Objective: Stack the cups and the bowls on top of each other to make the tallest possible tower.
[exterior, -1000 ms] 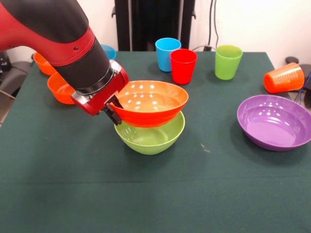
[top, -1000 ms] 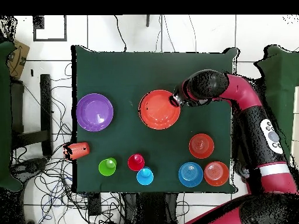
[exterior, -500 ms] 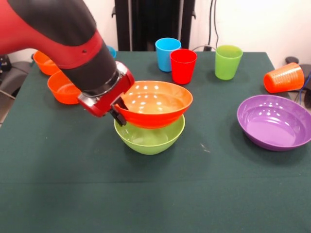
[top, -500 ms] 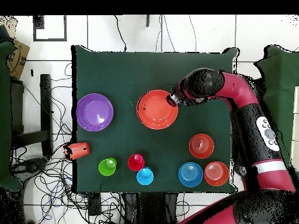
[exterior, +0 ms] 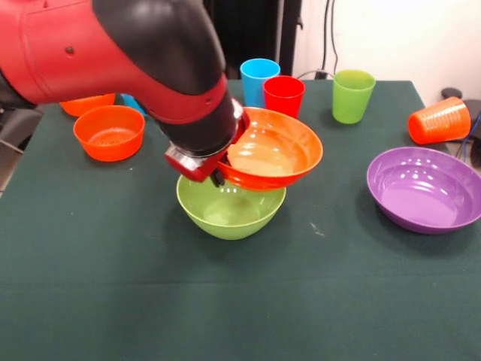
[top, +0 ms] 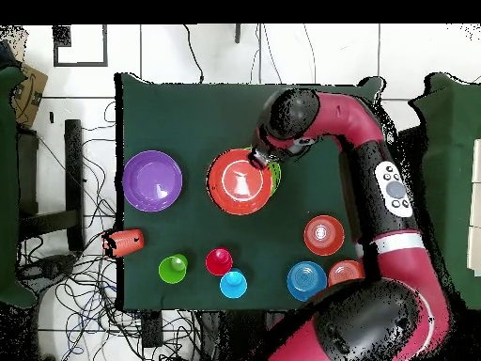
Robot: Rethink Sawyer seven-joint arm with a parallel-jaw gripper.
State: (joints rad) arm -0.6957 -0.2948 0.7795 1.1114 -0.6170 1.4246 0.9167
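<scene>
The arm [exterior: 113,53] is built of thick rounded segments, glossy red shells joined by matt black sections. In the front view a broad red housing is seen at the upper left, marked by a small dark round screw or plug, and is followed by a bulbous black link that narrows to a red wrist collar [exterior: 197,159] edged by a thin silver ring. In the overhead view a long black link [top: 376,179] is shown carrying a pale oval panel with small dark buttons (their markings cannot be read), and a pale band is seen across the arm lower down.
</scene>
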